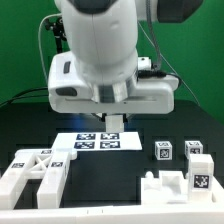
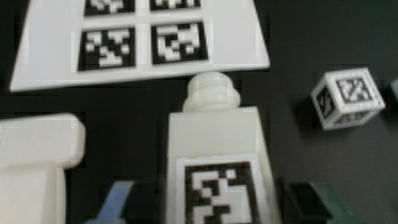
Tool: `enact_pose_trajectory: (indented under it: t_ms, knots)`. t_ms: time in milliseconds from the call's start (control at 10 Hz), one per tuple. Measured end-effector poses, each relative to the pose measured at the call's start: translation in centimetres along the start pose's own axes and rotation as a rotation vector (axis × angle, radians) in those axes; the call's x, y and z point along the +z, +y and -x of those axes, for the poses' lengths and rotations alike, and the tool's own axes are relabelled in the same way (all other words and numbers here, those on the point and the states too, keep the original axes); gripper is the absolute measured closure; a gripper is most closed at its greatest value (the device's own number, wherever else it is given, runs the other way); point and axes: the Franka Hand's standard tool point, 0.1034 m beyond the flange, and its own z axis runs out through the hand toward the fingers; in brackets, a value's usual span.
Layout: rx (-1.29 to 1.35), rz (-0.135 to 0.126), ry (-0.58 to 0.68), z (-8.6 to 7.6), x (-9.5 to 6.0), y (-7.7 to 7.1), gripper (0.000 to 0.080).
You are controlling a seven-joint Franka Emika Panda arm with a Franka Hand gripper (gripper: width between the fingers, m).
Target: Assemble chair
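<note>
A white chair leg (image 2: 217, 150) with a tag on its face and a round peg at its far end runs lengthwise between my gripper (image 2: 222, 200) fingers. A blue fingertip (image 2: 121, 198) and a dark fingertip (image 2: 327, 198) flank it, and the contact is cut off at the frame edge. In the exterior view the leg (image 1: 113, 123) hangs under the gripper (image 1: 113, 112), just above the marker board (image 1: 98, 142). More white chair parts lie at the front left (image 1: 35, 172) and front right (image 1: 168, 188).
The marker board (image 2: 143, 45) lies beyond the leg's peg. A small tagged cube (image 2: 349, 98) sits beside the leg, and a white block (image 2: 39, 150) on its other side. Tagged cubes (image 1: 163, 150) (image 1: 193, 149) stand at the exterior view's right.
</note>
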Motion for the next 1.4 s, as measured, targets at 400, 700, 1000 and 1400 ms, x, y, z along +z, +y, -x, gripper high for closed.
enact_pose_trajectory:
  t_ms: [400, 700, 1000, 1400]
  knots:
    - [-0.088, -0.060, 0.451, -3.0, -8.2, -5.8, 0.0514]
    - [-0.095, -0.049, 0.687, -3.3, -8.4, -5.6, 0.0514]
    - [-0.095, -0.040, 0.929, -5.4, -9.1, -5.0, 0.0514]
    - [-0.084, 0.038, 1.254, -8.5, -9.2, -4.6, 0.0514]
